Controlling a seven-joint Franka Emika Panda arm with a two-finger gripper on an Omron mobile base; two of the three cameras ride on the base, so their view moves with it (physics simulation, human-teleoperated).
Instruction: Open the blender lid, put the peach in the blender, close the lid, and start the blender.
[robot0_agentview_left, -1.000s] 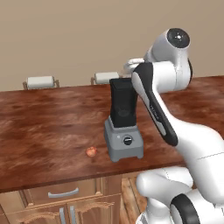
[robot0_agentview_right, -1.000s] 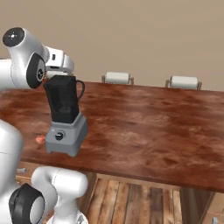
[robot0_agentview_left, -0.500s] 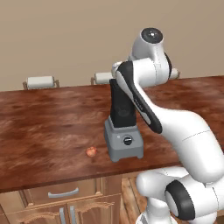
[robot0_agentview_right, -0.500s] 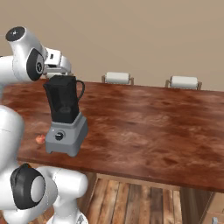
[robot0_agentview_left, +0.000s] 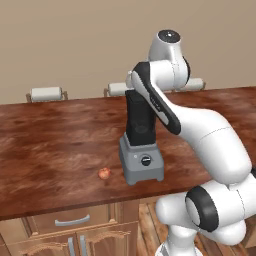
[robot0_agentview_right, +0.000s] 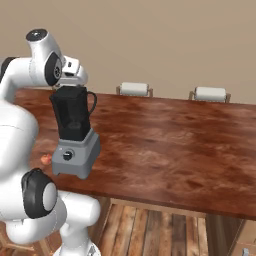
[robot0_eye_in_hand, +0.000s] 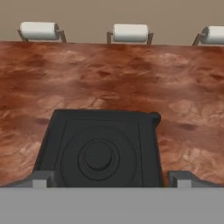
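A reddish-brown wooden counter is spreading out beneath and beyond my jaws, its mottled grain running to a far edge. Past that edge, three white chair backs are lining up ahead of me, against a plain beige wall. Below the counter's near edge, wooden cabinet drawers with a grey handle are showing, over a plank floor.

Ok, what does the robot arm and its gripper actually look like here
The arm is made of glossy white rounded shells, with dark grey to black bands and round caps at its joints and a black stripe along one link. No cables are visible. In the hand view the gripper has two small grey, blocky finger tips.
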